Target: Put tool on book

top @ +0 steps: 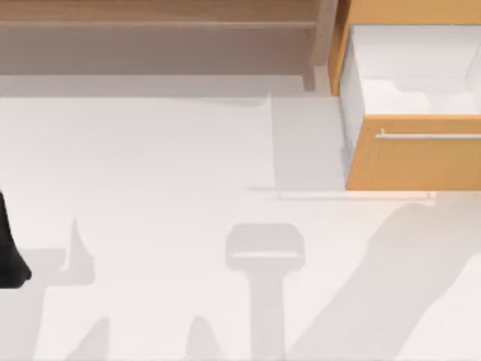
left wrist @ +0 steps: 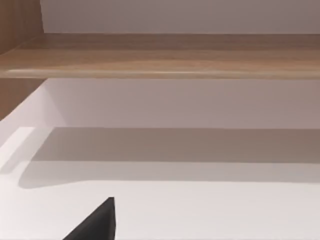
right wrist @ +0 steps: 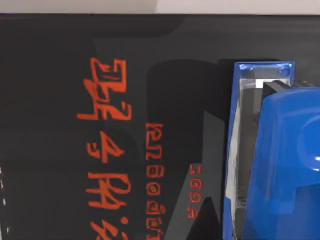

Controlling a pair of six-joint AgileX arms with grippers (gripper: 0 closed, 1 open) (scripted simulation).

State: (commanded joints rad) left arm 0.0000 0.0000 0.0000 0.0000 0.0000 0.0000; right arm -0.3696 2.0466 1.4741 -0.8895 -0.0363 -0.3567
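While the white table [top: 150,165] lies broad and pale under the overhead camera, the biggest thing on it is the wooden cabinet along its far edge: a long shelf [top: 150,22] running across the back, and at the table's right an open drawer [top: 413,154] with an orange-brown front, a slim silver handle [top: 428,136] and a white inside. Grey shadows of the arms fall across the near half of the table.

At the table's left edge a dark shape, part of the left arm [top: 9,248], stands still. From its wrist camera a black wedge [left wrist: 97,222] juts over the white surface, with the wooden shelf board [left wrist: 160,55] beyond. I cannot tell how that gripper's fingers stand.

The right wrist camera looks down close on a black book [right wrist: 75,125], its cover marked with orange-red lettering [right wrist: 107,95] in several rows. Lying on that cover is the tool [right wrist: 275,160]: bright, glossy blue, oblong, with a rounded upper body over a flatter blue base. Between the two runs a silvery metal channel [right wrist: 242,135], and a small dark grey block [right wrist: 275,89] sits under the upper body near the squared end. It looks like a stapler. The tool rests flat on the book, its long side in line with the lettering. How the right gripper's fingers stand I cannot tell.
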